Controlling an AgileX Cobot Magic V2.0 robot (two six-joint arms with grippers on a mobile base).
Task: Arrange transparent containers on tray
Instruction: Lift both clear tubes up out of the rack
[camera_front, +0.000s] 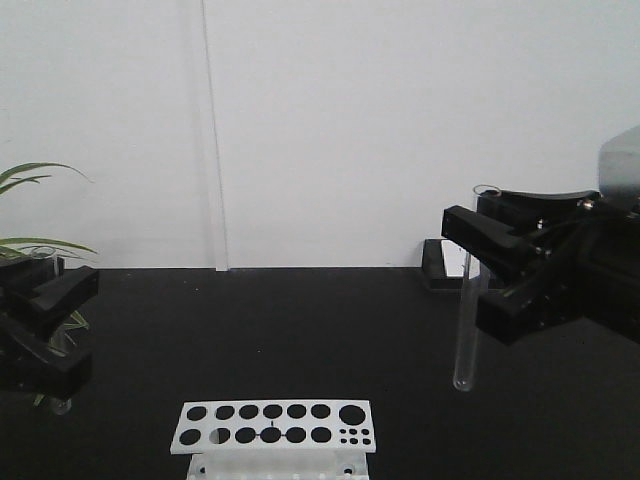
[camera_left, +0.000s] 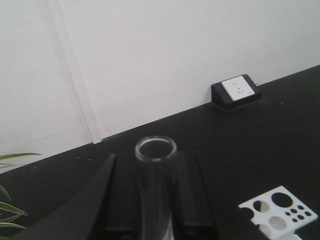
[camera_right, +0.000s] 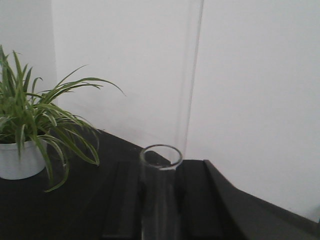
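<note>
- White rack with round holes, standing mid-desk near the front edge of the black desk.
- Black-cased white socket at the back edge, right of centre.
- Green plant in a white pot, left edge.

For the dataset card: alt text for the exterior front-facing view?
The right gripper holds a slender clear glass test tube upright above a black table; the left gripper, at the frame edge, holds another tube. A white plastic rack with round holes stands front centre.

Clear glass test tube; black table; white rack dotted with dark round holes.
</note>
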